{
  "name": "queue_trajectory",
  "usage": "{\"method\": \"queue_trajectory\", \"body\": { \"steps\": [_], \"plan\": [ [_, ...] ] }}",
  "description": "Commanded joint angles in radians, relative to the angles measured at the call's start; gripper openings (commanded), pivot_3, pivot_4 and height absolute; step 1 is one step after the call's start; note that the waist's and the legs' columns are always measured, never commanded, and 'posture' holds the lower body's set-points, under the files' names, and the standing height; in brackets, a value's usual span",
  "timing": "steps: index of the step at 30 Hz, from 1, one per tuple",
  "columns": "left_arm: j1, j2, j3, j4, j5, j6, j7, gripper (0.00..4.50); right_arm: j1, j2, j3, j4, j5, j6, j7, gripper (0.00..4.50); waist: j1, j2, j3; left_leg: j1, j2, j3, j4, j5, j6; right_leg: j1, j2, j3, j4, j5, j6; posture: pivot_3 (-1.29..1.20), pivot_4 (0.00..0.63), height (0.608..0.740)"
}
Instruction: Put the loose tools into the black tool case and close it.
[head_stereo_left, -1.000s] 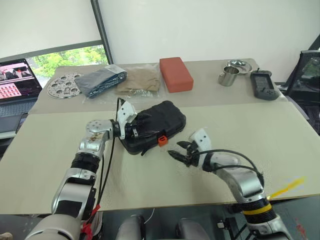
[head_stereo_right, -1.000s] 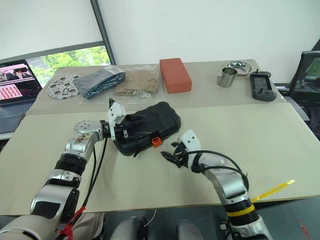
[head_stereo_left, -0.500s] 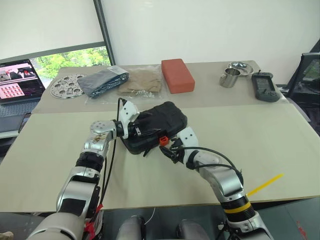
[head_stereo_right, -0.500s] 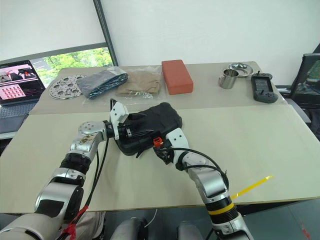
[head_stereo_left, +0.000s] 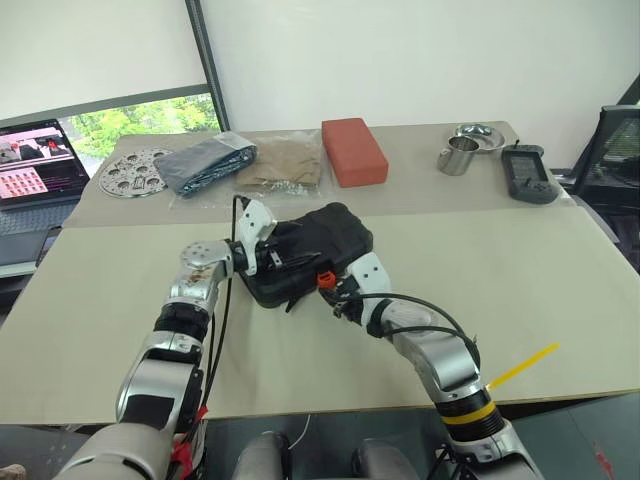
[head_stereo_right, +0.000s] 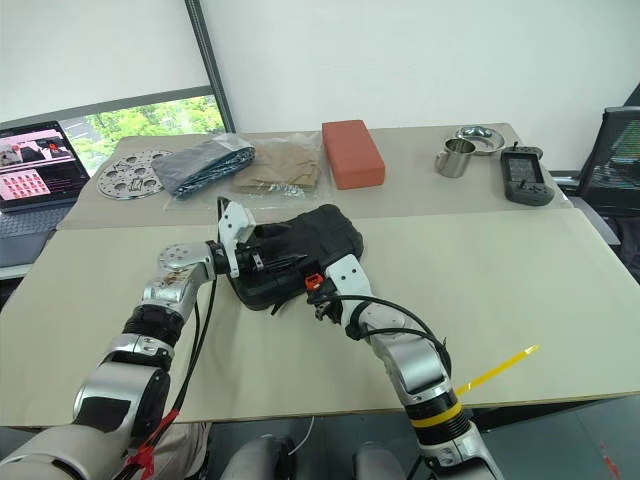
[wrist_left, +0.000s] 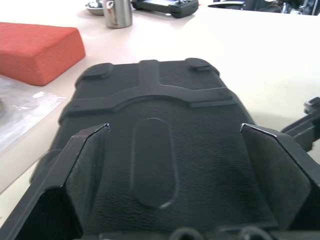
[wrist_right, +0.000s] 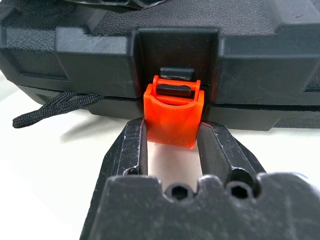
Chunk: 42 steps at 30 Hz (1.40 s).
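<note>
The black tool case (head_stereo_left: 322, 238) lies with its lid down in the middle of the table. No loose tools are in sight. My left gripper (head_stereo_left: 274, 255) is open, its fingers (wrist_left: 85, 165) spread wide over the near-left part of the lid (wrist_left: 150, 100). At the case's front edge, my right gripper (head_stereo_left: 338, 291) is shut on the orange latch (wrist_right: 172, 117). One finger (wrist_right: 132, 150) presses each side of the latch's lower end. A black cord (wrist_right: 55, 107) trails from under the case beside the latch.
Along the table's far side lie a perforated metal disc (head_stereo_left: 133, 172), two plastic bags (head_stereo_left: 205, 162), a red-orange block (head_stereo_left: 352, 150), a steel cup (head_stereo_left: 458, 154) and a dark handheld device (head_stereo_left: 526, 170). A laptop (head_stereo_left: 35, 165) stands far left. A yellow strip (head_stereo_left: 520, 365) sticks out at the front right edge.
My right gripper has moved left up to the case's front edge, and its fingers have narrowed around the orange latch. The left gripper has stayed on the lid.
</note>
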Motion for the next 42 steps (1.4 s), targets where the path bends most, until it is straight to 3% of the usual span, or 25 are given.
{"method": "queue_trajectory", "body": {
  "steps": [1, 42],
  "plan": [
    [0.016, 0.000, -0.016, 0.059, 0.027, 0.004, 0.009, 4.50, -0.016, 0.002, -0.013, -0.080, -0.008, -0.006, -0.014, 1.17, 0.000, 0.000, 0.000, 0.000, 0.000, 0.000, 0.000, 0.000, 0.000, 0.000, 0.000, 0.000, 0.000, 0.000, 0.000, 0.00, 0.150, 0.740],
    [0.022, -0.004, -0.040, 0.084, 0.055, -0.028, -0.004, 4.50, 0.061, 0.083, -0.066, 0.054, -0.011, -0.446, -0.007, 1.17, -0.002, -0.001, 0.001, -0.004, 0.000, 0.000, -0.002, 0.000, 0.000, -0.001, 0.000, -0.001, -0.005, 0.000, 0.000, 0.00, 0.150, 0.740]
  ]
}}
